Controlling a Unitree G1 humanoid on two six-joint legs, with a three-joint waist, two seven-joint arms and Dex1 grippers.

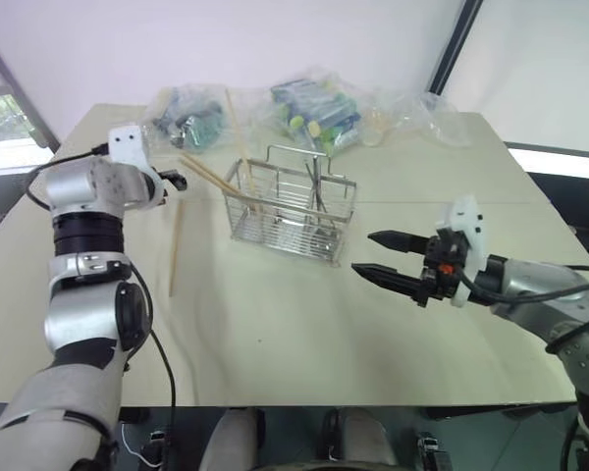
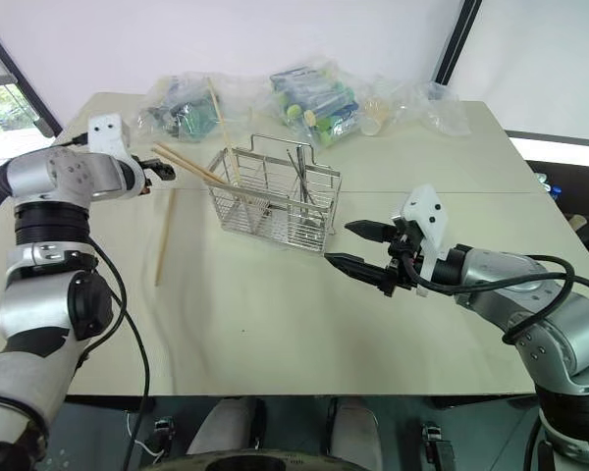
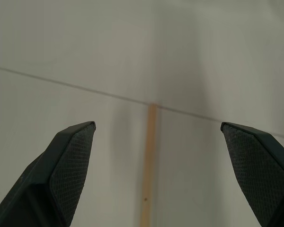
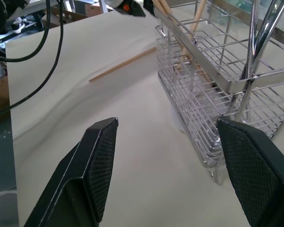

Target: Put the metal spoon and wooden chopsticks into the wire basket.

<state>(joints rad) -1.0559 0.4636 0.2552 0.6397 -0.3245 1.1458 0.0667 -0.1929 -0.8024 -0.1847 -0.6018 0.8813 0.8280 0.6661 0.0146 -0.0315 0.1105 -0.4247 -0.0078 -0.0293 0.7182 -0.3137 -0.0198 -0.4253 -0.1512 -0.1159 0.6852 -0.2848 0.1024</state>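
I see my left gripper (image 3: pixel 156 156) with its fingers spread wide and empty, left of the wire basket (image 1: pixel 288 204), over a single wooden chopstick (image 1: pixel 175 247) lying flat on the table (image 1: pixel 304 334). Two more chopsticks (image 1: pixel 216 183) lean out over the basket's left rim. The metal spoon (image 2: pixel 299 178) stands inside it. Right of the basket, my right gripper (image 1: pixel 381 258) hangs parted, holding nothing.

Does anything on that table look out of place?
Yes: one chopstick lies loose on the table, left of the wire basket. Two more lean in the basket, sticking far out over its left rim.
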